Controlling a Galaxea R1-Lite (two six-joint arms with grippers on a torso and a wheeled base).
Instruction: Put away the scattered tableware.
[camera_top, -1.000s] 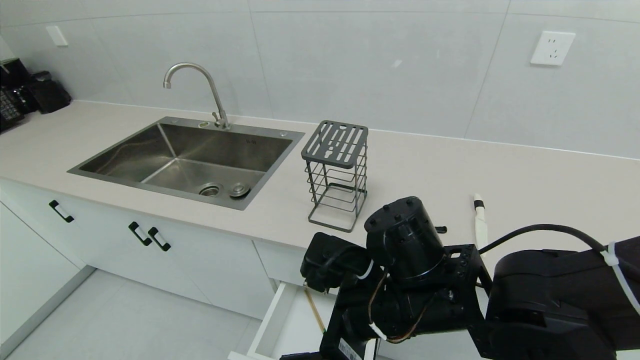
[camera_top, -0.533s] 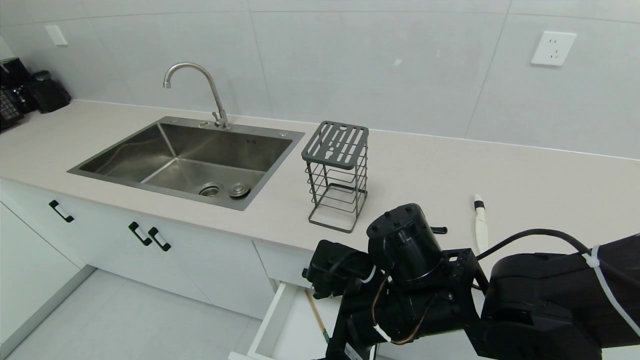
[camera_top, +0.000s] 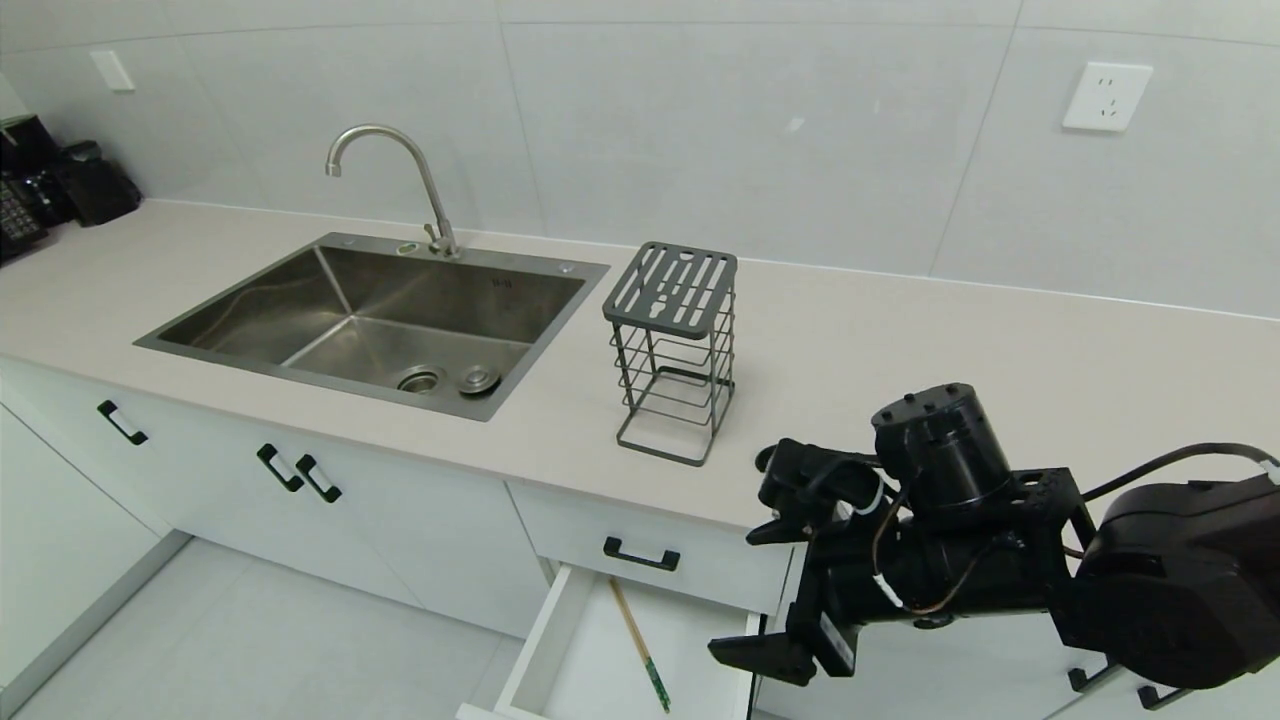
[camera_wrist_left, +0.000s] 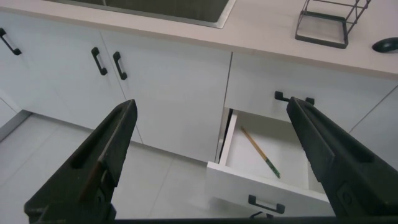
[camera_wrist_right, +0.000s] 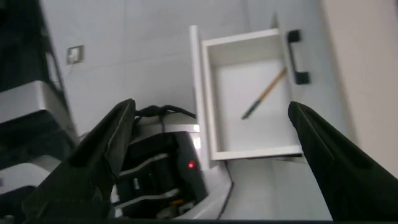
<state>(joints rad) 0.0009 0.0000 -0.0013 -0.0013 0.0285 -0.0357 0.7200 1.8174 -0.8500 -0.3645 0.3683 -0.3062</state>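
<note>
- Wooden chopstick lies in the open drawer, below and ahead of the right gripper.
- Right gripper's fingers are spread wide, empty; left gripper is likewise apart, empty.
- Step: drop-off looks done. Next move likely calls for locating another piece, or shutting the drawer.

sink: brushed metal | rack: matt dark wire | bench: smooth, matt | drawer: smooth | chopstick: wood

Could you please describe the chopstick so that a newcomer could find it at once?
Right of the steel sink, a wire rack stands on the counter. Below it a white drawer is pulled open, and the chopstick lies inside: a thin wooden stick with a green tip, alone there.
</note>
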